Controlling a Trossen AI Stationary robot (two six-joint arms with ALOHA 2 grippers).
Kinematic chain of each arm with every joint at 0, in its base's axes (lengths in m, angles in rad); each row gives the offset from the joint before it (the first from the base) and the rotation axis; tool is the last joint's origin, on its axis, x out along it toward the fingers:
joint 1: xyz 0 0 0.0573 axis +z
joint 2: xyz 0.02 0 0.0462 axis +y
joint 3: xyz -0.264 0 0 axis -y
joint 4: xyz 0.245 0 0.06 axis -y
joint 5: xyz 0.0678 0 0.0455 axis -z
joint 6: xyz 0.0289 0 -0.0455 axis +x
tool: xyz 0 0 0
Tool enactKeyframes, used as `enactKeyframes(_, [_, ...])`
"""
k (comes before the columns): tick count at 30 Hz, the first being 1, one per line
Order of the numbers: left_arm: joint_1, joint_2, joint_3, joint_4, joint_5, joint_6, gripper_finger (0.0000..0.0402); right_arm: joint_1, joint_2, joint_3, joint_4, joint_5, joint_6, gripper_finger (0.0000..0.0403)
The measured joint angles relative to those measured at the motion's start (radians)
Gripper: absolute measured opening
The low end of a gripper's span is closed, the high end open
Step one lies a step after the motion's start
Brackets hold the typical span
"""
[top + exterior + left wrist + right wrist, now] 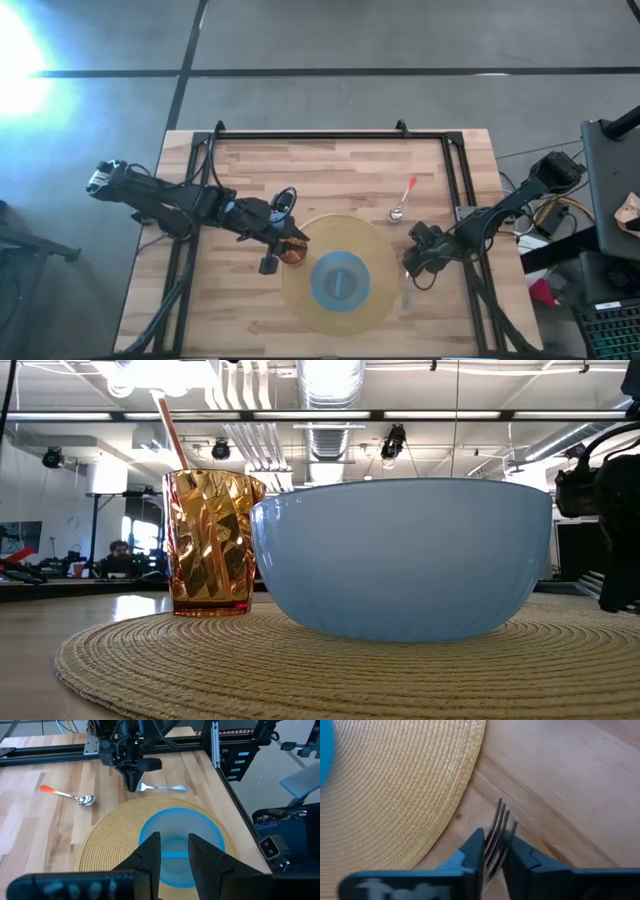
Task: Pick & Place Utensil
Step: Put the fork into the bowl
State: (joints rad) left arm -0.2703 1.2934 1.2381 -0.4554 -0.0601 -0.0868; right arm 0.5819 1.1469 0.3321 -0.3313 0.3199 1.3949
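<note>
A silver fork [165, 788] lies on the wood just right of the round woven placemat [300, 300]. My right gripper [494, 852] is down at the fork's tine end and shut on it. A spoon with an orange handle [403, 200] lies flat on the table beyond the mat. On the mat stand a pale blue bowl [400, 555] and an amber ribbed cup [210, 540]. A thin orange stick [172, 425] leans in the cup. My left gripper [175, 852] hovers open above the cup's side of the mat, holding nothing. The cup is hidden in the left wrist view. My right gripper pinches the fork by its tines [497, 827], which pass between the two fingers. The fingers come from above, pointing down. The handle [175, 788] stretches away from them, low along the wood.
The mat fills the near middle of the table, and the bowl [341, 280] stands at its centre. A black frame rail [310, 135] runs along the far edge and both sides. Bare wood lies on the far left of the table.
</note>
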Motion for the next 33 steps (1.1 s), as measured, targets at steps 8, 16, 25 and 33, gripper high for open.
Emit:
enactKeyframes(8, [0.000,0.000,0.000,0.000,0.000,0.000,0.0090,0.001,-0.002,0.012,0.001,-0.010,-0.027,0.0009])
enactKeyframes(16, [0.000,-0.001,0.000,0.020,0.000,0.001,0.0090,0.001,-0.051,0.080,-0.002,0.009,-0.149,0.0009])
enactKeyframes(25, [0.000,-0.001,0.001,0.023,0.000,0.055,0.0090,0.001,-0.125,0.177,0.003,0.101,-0.346,0.0008])
enactKeyframes(33, [0.000,-0.001,0.000,0.059,-0.006,0.076,0.0105,0.001,-0.146,0.228,0.069,0.176,-0.516,0.0008])
